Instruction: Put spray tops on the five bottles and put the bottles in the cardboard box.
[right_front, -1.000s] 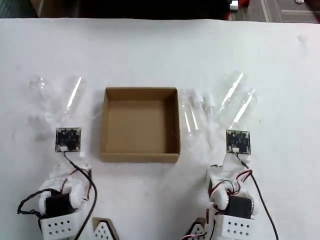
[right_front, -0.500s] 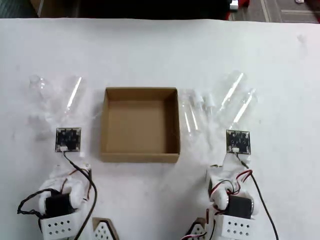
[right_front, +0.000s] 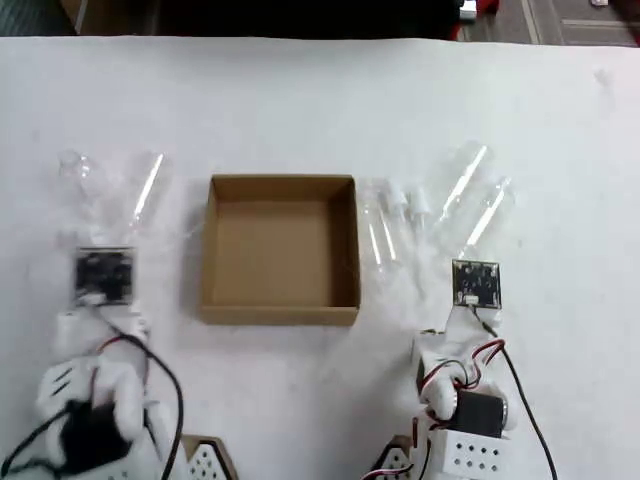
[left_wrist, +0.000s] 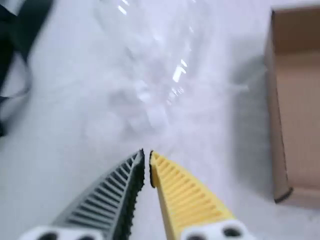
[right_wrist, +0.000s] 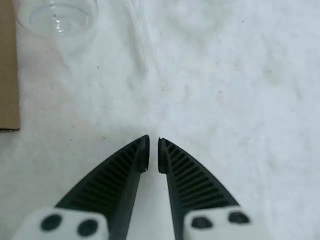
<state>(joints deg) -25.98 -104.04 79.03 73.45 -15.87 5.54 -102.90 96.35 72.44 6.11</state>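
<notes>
The left gripper (left_wrist: 146, 155) has one grey finger and one yellow finger, and their tips are closed together with nothing between them. It hangs low over the white table (right_front: 300, 100), to the left of the cardboard box (right_front: 280, 314). The right gripper (right_wrist: 153, 142) has two black fingers. They are also closed, with only a thin slit between the tips, and they hold nothing. It hangs over the table just to the right of the box's front corner.

In the high view, the left arm (right_front: 95, 400) and the right arm (right_front: 465, 400) stand at the near edge of the table, one on each side of the box. The box lies between them, open at the top, and its brown floor is bare.

Just beyond the left gripper a clear bottle (left_wrist: 160, 60) lies on its side. The high view shows two clear bottles in that area, one (right_front: 148, 185) nearer to the box and one (right_front: 80, 170) further to the left.

On the right side, one bottle (right_front: 378, 235) lies just beside the box wall. Two more bottles (right_front: 462, 180) (right_front: 488, 212) lie tilted, further to the right. Between them and the box, small white spray tops (right_front: 405, 205) lie on the table; I cannot tell how many there are.

No bottle has a spray top on it, as far as I can tell.
</notes>
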